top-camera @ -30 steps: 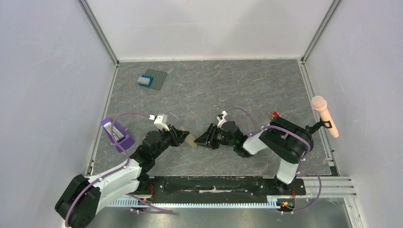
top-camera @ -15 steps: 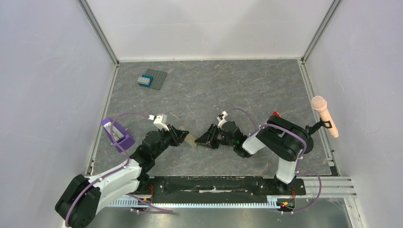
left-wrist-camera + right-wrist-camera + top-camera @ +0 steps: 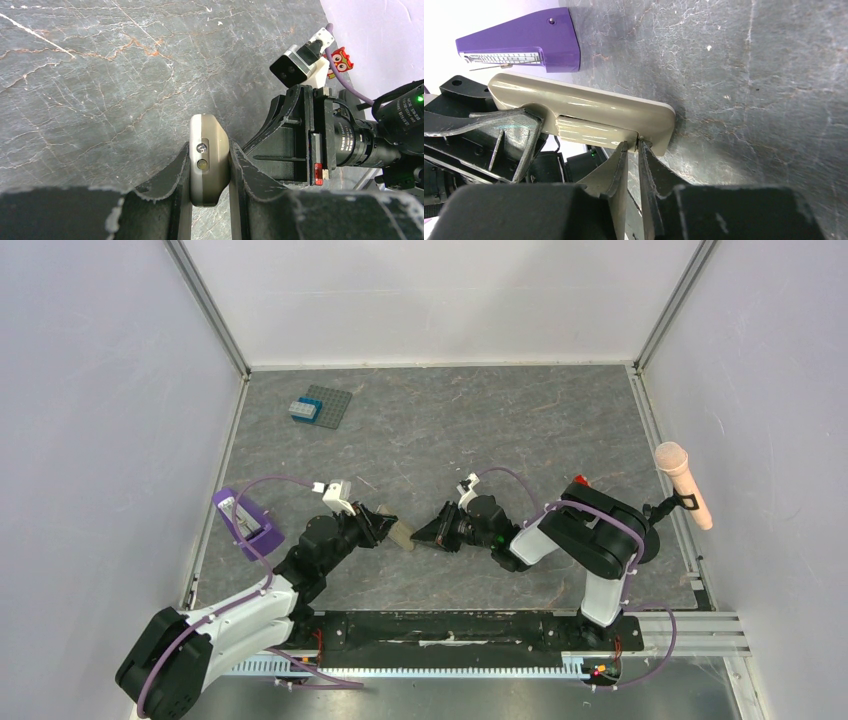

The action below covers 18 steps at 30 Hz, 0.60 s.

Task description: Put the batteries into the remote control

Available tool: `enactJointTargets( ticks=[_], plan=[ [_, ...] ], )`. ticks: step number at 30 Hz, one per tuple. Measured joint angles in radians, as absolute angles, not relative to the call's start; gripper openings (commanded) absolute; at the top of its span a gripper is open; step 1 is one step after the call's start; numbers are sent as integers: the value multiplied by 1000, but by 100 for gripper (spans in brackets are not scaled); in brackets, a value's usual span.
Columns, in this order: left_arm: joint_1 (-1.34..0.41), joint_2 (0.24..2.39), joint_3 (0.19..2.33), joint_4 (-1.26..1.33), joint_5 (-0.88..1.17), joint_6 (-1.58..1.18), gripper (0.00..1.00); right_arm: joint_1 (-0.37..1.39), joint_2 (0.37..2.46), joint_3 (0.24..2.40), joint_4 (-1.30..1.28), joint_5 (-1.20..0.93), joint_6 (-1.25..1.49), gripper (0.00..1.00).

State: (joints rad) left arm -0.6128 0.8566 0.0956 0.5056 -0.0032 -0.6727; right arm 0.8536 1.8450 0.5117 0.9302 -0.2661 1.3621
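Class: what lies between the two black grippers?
The slim cream remote control, clamped in the left gripper, right gripper touching it; the top view shows this.

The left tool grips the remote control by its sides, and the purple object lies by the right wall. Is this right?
Not quite. The left tool does grip the remote control by its sides, but the purple object lies by the left wall, not the right; the top external view shows this.

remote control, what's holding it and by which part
The left claw pinches the remote control across its thickness; the right claw touches it, grip unclear.
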Motion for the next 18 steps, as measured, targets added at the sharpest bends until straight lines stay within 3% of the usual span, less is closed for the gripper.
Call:
enactJointTargets(
  ticks=[5, 11, 18],
  plan=[
    [-613, 857, 95, 506, -3, -673, 2, 854, 1849, 512, 943, -266, 1370, 16],
    [-613, 857, 94, 509, -3, -673, 2, 854, 1849, 512, 945, -265, 1373, 26],
    [-613, 857, 92, 512, -7, -673, 2, 853, 1861, 509, 978, -263, 1378, 28]
  ],
)
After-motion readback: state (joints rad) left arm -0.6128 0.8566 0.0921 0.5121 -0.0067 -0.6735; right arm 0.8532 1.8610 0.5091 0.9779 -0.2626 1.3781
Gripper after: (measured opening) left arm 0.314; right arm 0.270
